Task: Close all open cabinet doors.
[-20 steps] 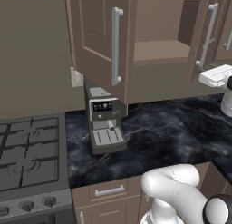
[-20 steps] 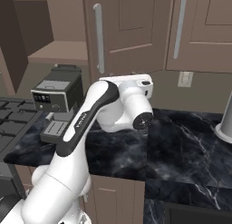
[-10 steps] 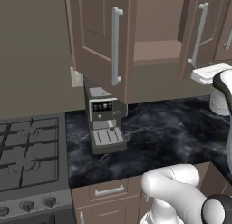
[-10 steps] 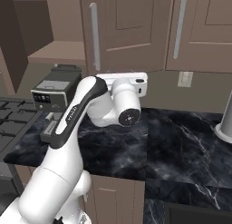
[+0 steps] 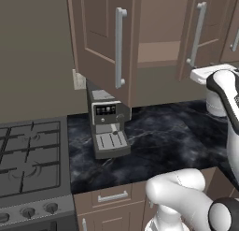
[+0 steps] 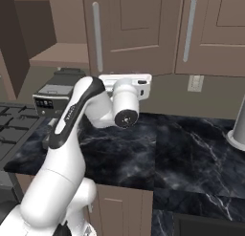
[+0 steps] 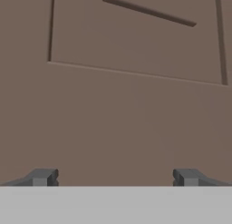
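My hand pushed the right cabinet door [image 5: 198,36] further closed, fingers [image 7: 43,177] spread; left door [image 5: 100,38] remained open.

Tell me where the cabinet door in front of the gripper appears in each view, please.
Left base view: upper right, the cabinet door stands ajar, right of the open shelf.
Right base view: top centre, the door, right of that shelf.
Hand view: its brown face with the recessed panel, close ahead of the gripper.
Shared landmark: the coffee machine, below the shelf in both base views.
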Tool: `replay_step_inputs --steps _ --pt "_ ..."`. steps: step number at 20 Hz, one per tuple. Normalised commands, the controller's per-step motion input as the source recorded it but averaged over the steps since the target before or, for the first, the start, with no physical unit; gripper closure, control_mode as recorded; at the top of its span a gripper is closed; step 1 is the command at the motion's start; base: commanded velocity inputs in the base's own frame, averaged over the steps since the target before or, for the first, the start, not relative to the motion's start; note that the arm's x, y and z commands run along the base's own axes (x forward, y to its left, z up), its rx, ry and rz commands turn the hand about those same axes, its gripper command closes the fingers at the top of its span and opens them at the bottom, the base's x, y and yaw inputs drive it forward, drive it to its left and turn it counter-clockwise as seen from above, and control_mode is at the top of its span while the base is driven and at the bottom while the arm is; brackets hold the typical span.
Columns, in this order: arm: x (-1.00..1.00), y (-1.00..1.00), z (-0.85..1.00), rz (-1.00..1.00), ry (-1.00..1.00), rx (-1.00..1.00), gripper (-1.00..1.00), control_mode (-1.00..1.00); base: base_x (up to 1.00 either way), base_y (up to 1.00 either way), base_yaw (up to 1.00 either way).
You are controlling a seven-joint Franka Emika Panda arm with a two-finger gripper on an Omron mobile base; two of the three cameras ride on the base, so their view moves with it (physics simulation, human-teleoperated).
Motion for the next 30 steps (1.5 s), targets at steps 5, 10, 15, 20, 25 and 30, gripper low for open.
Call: replay_step_inputs --steps 5,10,15,20,25,30 --pt "0.27 0.14 0.00 -0.09 0.00 0.00 -1.00 -1.00 0.00 0.00 0.00" --pt "0.26 0.13 0.00 -0.09 0.00 0.00 -1.00 -1.00 0.00 0.00 0.00" --pt "0.31 0.13 0.00 -0.08 0.00 0.00 -1.00 -1.00 0.00 0.00 0.00" --pt "0.30 0.10 0.00 -0.07 0.00 0.00 -1.00 -1.00 0.00 0.00 0.00" --pt "0.37 0.07 0.00 -0.04 0.00 0.00 -1.00 -1.00 0.00 0.00 0.00" --pt "0.29 0.00 0.00 0.00 0.00 0.00 -1.00 -1.00 0.00 0.00 0.00"
